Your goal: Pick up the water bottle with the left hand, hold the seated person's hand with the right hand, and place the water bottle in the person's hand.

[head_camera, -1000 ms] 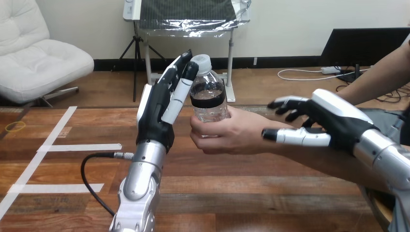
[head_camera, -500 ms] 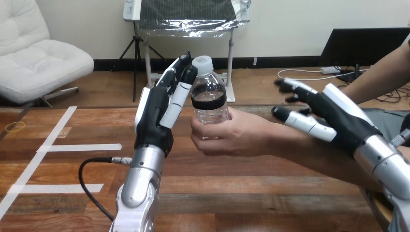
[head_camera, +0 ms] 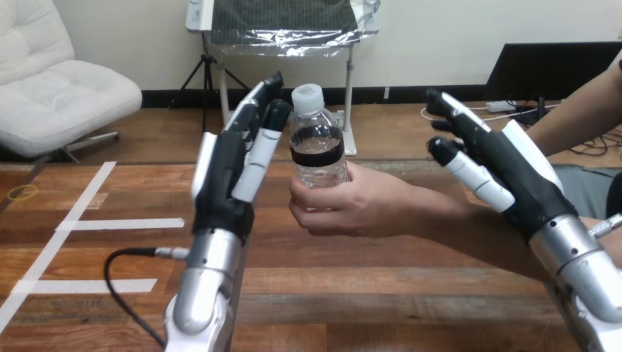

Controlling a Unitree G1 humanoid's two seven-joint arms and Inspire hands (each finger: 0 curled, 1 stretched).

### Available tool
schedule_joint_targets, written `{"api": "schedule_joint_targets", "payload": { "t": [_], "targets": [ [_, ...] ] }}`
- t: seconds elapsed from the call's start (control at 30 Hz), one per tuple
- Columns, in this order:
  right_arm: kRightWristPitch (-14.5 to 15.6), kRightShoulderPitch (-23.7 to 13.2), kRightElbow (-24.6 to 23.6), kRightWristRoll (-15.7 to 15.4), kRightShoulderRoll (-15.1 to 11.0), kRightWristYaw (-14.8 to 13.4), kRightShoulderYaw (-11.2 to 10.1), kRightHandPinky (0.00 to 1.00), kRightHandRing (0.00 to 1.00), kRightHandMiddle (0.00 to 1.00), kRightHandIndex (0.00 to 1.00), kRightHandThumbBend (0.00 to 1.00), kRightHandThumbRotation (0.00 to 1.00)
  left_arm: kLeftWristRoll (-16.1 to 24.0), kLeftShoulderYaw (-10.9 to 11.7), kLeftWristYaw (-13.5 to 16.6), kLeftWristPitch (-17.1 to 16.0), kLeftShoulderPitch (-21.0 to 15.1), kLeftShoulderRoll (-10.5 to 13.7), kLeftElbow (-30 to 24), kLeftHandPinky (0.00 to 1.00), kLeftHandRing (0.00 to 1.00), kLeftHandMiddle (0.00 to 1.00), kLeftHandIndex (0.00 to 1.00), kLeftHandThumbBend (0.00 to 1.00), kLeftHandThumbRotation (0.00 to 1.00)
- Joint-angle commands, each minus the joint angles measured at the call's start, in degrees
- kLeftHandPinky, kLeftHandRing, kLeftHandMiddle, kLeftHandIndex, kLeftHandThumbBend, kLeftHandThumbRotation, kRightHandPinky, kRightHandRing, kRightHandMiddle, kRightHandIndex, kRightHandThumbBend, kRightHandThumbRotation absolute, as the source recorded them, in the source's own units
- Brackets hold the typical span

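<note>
Now the water bottle [head_camera: 317, 150] stands upright in the person's hand [head_camera: 359, 209], whose fingers wrap its lower half, above the bench [head_camera: 352, 293]. Just left of it the left robot hand [head_camera: 227, 176] is spread flat, fingers straight and holding nothing; a second ago its thumb lay against the bottle's neck, and it has since drawn slightly away, so a narrow gap appears between them. The right robot hand [head_camera: 513, 176] (equally wide, fingers straight) has lifted from low over the person's forearm [head_camera: 477, 235] and now tilts upward above it, gripping nothing. By my judgement the handover is done and only the arms' retreat remains
</note>
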Motion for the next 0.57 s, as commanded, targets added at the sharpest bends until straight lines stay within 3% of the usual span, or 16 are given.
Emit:
{"api": "schedule_joint_targets", "payload": {
  "t": [0.0, 0.13, 0.23, 0.53],
  "targets": [
    [-3.82, -0.87, -2.42, 2.99, 2.76, -1.43, -2.38, 0.90, 0.94, 0.95, 0.96, 0.94, 1.00, -0.58, -1.00, -0.52, -1.63, 1.29, -0.01, -8.92, 0.90, 0.94, 0.90, 0.86, 0.74, 0.85],
    [-6.16, -0.04, -3.19, 4.43, 3.72, -1.32, -2.53, 0.92, 0.94, 0.95, 0.96, 0.97, 1.00, -1.13, -1.41, -0.92, -0.65, 3.52, 0.06, -12.92, 0.88, 0.92, 0.90, 0.84, 0.76, 0.84],
    [-8.59, 0.55, -3.72, 8.45, 5.34, 0.32, -2.68, 0.92, 0.93, 0.94, 0.95, 0.97, 1.00, -2.11, -1.80, -1.80, -0.48, 5.23, 0.26, -16.00, 0.87, 0.91, 0.89, 0.83, 0.75, 0.84],
    [-9.07, 5.46, -11.93, 10.71, 7.10, 0.02, -1.66, 0.92, 0.94, 0.94, 0.95, 0.96, 1.00, -3.98, -2.68, -3.23, -0.93, 11.51, 0.61, -24.74, 0.81, 0.88, 0.86, 0.80, 0.72, 0.81]
  ]
}}
